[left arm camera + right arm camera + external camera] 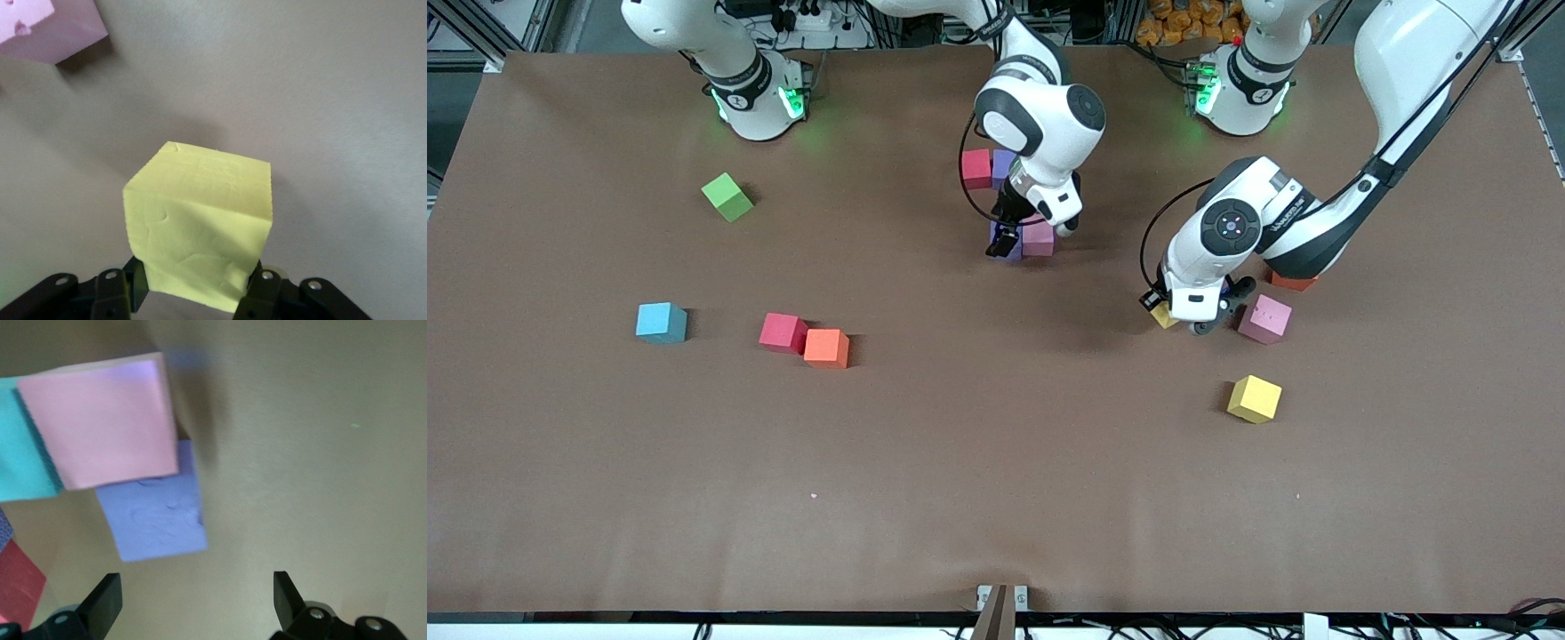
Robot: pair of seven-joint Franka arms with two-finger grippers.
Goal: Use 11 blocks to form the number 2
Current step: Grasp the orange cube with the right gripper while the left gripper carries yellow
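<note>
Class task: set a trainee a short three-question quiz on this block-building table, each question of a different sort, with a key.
1. True or false: the left gripper is shut on a yellow foam cube.
2. Which lies nearest the front camera? A) lime-green foam cube B) free yellow foam cube C) light blue foam cube
3. Fill in: the open right gripper hangs over a purple foam cube that sits beside a ____ foam cube.

Key: 1 true; 2 B; 3 pink.
</note>
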